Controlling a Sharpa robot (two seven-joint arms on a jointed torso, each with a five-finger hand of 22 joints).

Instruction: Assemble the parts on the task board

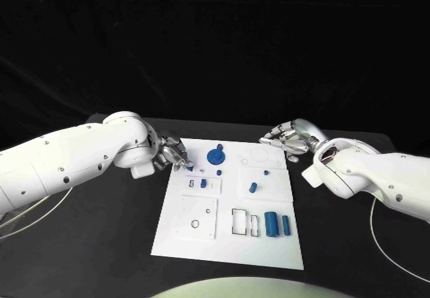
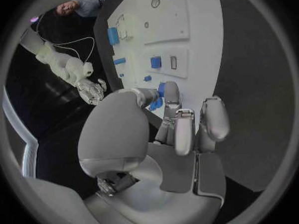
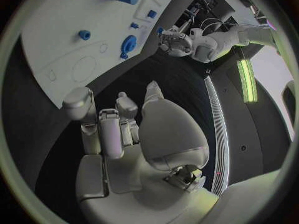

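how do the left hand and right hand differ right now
The left hand sits at the task board's far left corner and pinches a small blue part; the right hand holds nothing. The left hand reaches over the board's edge; the right hand hangs off the board, beyond its far right corner, fingers loosely curled in. Both are silver, on white arms, level with the board's far end.

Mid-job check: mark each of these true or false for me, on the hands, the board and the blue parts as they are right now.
1. The left hand is at the task board's far left corner. True.
2. The right hand holds a blue part. False: it holds nothing visible.
3. Two blue cylinders lie at the board's near right. True.
4. The large round blue part is off the board. False: it sits on it.
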